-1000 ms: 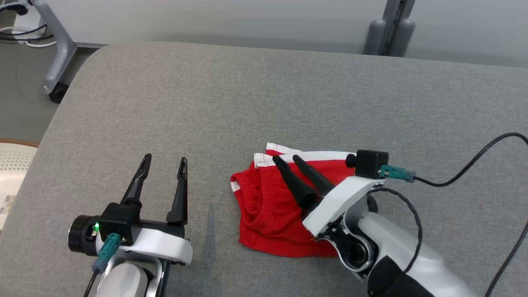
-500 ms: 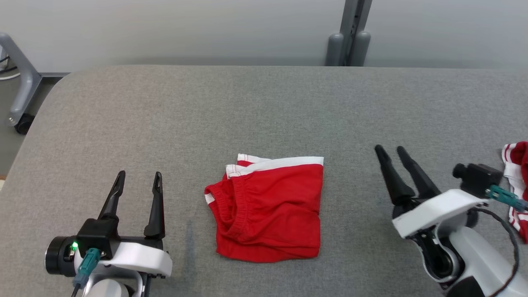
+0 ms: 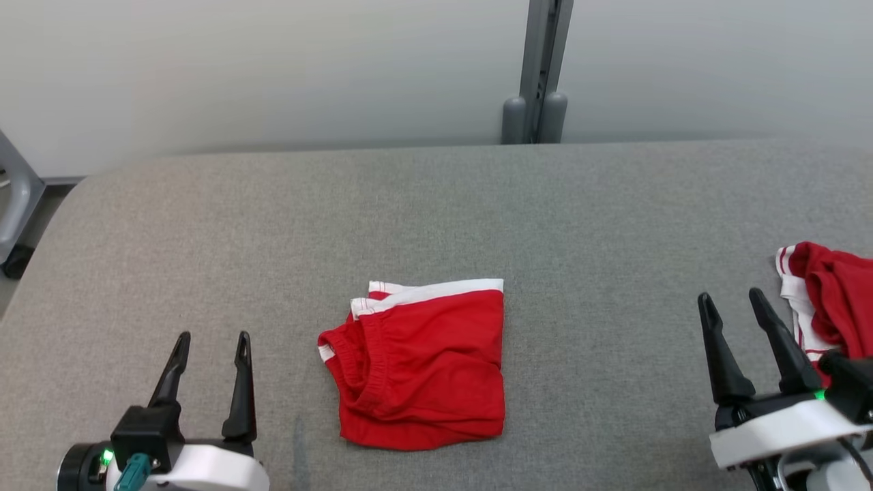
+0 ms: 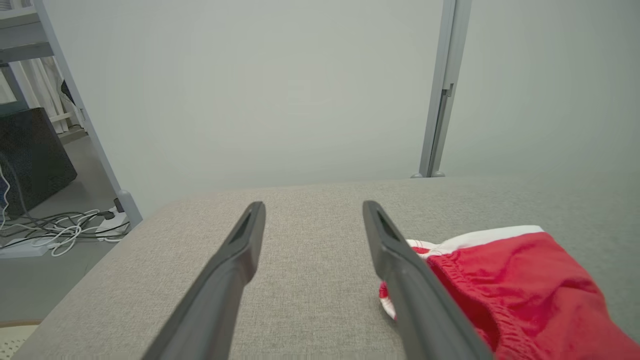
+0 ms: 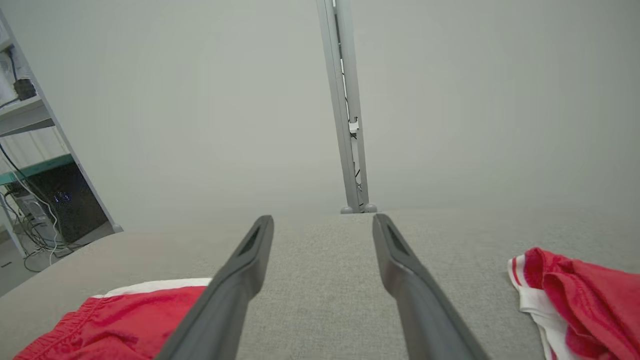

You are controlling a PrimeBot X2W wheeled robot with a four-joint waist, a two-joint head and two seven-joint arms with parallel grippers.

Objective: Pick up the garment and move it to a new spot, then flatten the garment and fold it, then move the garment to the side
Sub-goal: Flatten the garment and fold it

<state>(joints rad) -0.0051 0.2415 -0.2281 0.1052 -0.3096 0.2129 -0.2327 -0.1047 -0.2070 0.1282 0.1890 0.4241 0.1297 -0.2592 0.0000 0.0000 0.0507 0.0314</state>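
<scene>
The shorts [image 3: 423, 368] are bright red, with a white band along the far edge and white trim at the left corner. The table [image 3: 273, 225] is plain mid-grey woven cloth. A second garment [image 3: 835, 300] is red with white stripes. The left gripper [image 3: 213, 337] and right gripper [image 3: 730, 295] have black jaws on white housings, each with a green light. The wall [image 3: 204, 68] is pale grey and the post [image 3: 542, 68] a darker grey.

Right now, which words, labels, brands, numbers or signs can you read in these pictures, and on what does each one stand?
None: no text can be read in any view.
The folded red garment shows white trim but no label or print.
The second red garment shows white stripes, no writing.
The left gripper and right gripper carry no visible marking.
</scene>
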